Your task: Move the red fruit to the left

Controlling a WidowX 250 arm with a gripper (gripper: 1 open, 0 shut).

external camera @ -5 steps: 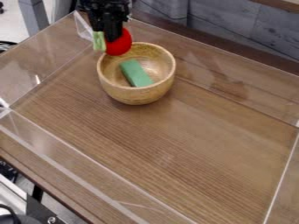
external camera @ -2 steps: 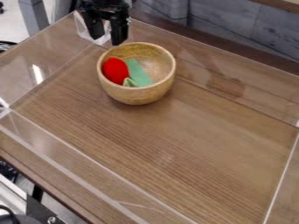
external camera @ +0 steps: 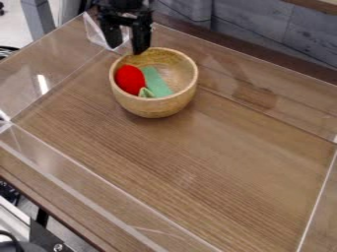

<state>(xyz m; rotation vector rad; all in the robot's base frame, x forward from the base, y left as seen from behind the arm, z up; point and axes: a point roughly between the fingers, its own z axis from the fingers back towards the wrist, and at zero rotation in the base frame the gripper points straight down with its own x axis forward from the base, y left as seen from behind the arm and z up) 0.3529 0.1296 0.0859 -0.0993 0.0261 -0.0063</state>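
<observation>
The red fruit point(external camera: 128, 77) lies inside the wooden bowl point(external camera: 175, 98), on its left side, touching the light-green block point(external camera: 158, 83). The black gripper point(external camera: 126, 37) hangs just above the bowl's far rim, jaws spread apart and holding nothing.

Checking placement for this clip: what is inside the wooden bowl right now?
The wooden bowl holds the red fruit on its left side, beside a light-green block. The bowl floor beneath them is covered.

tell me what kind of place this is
Probably a robot test bench, not a kitchen: a wooden table fenced by clear plastic walls, with a toy red fruit in a wooden bowl.
</observation>
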